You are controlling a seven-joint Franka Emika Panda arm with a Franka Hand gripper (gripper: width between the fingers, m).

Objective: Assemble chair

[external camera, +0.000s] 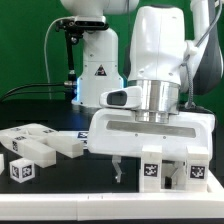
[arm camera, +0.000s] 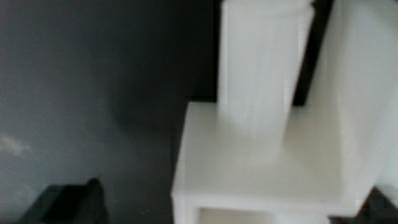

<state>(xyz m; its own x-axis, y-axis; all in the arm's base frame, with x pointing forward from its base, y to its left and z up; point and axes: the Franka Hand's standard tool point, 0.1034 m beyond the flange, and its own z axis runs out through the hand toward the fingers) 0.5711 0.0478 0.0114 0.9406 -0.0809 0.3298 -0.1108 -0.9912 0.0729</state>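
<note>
A white chair part with black-and-white tags stands on the black table at the exterior view's right, directly under my hand. My gripper is lowered around it, one finger showing beside the part on the exterior view's left. In the wrist view the part is a white block with a post rising from it. It lies between the jaws of my gripper. One finger stands clearly apart from the block, with dark table between them. The other finger barely shows at the frame's edge. The gripper is open.
Several loose white chair pieces with tags lie on the exterior view's left of the table. Behind them stands the arm's white base with black cables. A green backdrop is behind it all.
</note>
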